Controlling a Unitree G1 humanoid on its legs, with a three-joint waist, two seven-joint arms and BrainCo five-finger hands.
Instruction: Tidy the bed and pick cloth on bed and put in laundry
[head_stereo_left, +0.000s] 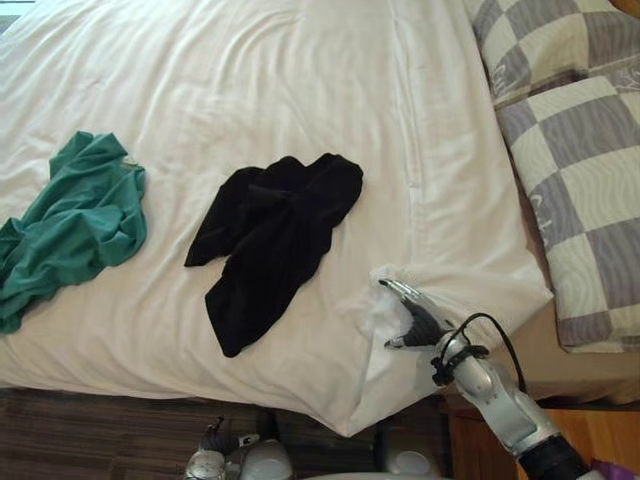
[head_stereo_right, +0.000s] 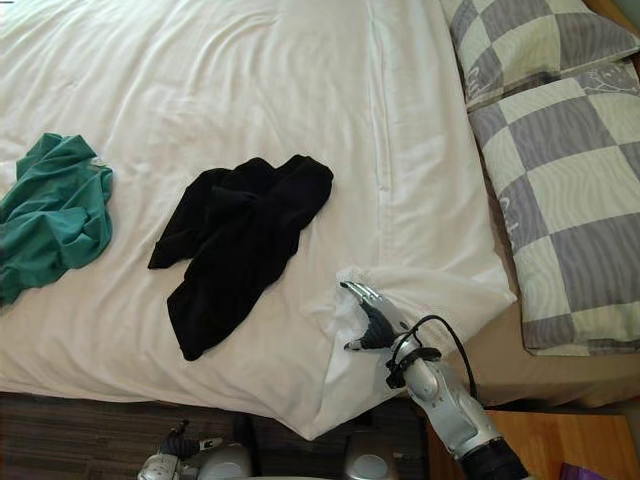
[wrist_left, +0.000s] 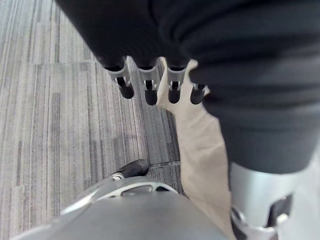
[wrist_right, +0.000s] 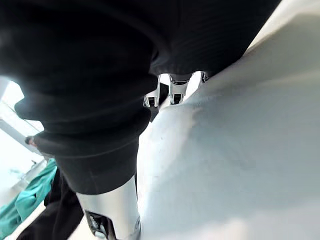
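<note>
A black cloth (head_stereo_left: 275, 240) lies crumpled in the middle of the white duvet (head_stereo_left: 300, 100). A green cloth (head_stereo_left: 75, 220) lies bunched near the bed's left edge. My right hand (head_stereo_left: 412, 318) is at the duvet's near right corner, where a bunch of white fabric sits between its open fingers and thumb. In the right wrist view the duvet (wrist_right: 235, 150) lies right against the fingers (wrist_right: 172, 92), with the green cloth (wrist_right: 25, 205) far off. My left hand (head_stereo_left: 215, 440) hangs low beside the bed. Its fingers (wrist_left: 150, 85) are straight over the floor and hold nothing.
Two grey and cream checked pillows (head_stereo_left: 590, 200) (head_stereo_left: 545, 40) lie at the right end of the bed. Grey striped carpet (head_stereo_left: 100, 435) runs along the near edge. A wooden surface (head_stereo_left: 600, 430) shows at the lower right. A beige bed side (wrist_left: 200, 150) hangs by the left hand.
</note>
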